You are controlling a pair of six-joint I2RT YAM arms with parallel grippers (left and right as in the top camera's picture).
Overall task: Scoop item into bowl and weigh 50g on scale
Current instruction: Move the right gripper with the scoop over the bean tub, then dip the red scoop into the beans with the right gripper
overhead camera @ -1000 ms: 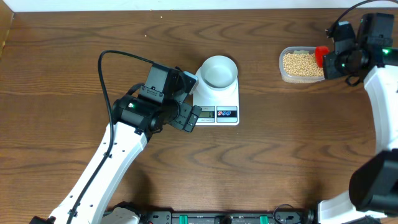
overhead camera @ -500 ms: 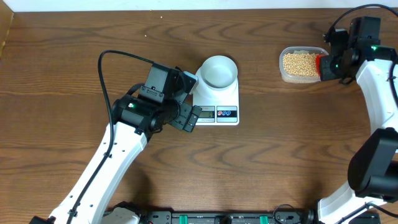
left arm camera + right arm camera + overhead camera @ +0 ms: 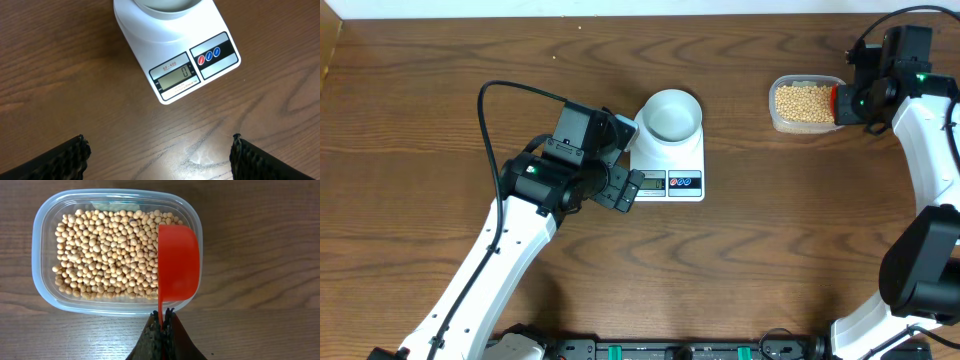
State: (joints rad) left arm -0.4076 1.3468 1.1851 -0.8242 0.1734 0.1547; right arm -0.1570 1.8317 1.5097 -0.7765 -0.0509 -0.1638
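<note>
Beans [image 3: 105,255] are seen filling a clear tub [image 3: 42,224] at the far right of the table [image 3: 770,250]. A red scoop [image 3: 179,262] is held over the tub's right end, its cup apparently empty. Its thin handle is pinched by the fully closed right gripper [image 3: 162,317].

The tub looks light, so it could be shoved or tipped if the scoop is driven against its wall. Round beans could be spilled from a heaped cup, and the handle could be twisted in so narrow a pinch.

The bowl [image 3: 672,113] is seated on the scale [image 3: 670,172] near the table's middle, and zero is shown on the display [image 3: 177,76]. The left gripper [image 3: 160,155] is spread wide and empty just left of the scale, where a nudge would upset the reading.

Bare wood is left between tub and scale for the carry, while the table's far edge lies close behind the tub.
</note>
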